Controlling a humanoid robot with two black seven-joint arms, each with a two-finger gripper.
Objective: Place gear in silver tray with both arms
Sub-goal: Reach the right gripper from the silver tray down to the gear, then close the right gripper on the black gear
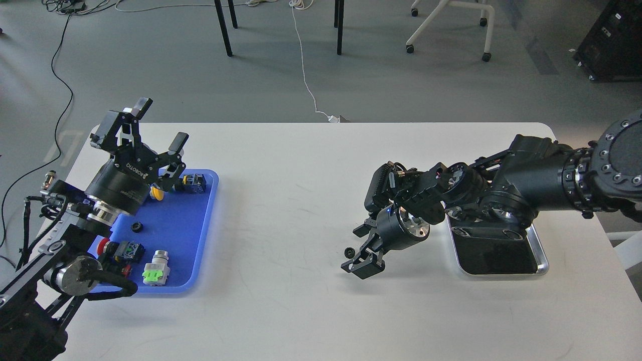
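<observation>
A small black gear [349, 252] lies on the white table, left of the silver tray [540, 256]. My right gripper [359, 250] is low over the table with its open fingers right beside the gear; one fingertip [365, 269] is just in front of the gear and the other behind it. I cannot tell if they touch it. My right arm covers the far half of the silver tray; its visible dark bottom holds nothing. My left gripper [161, 123] is open and empty, raised above the far left corner of the blue tray [203, 235].
The blue tray holds a second small black gear [136, 227], a green and white switch [156, 271], a red button [103, 245], a yellow part [157, 193] and a black switch [195, 183]. Chair and table legs stand on the floor beyond the table.
</observation>
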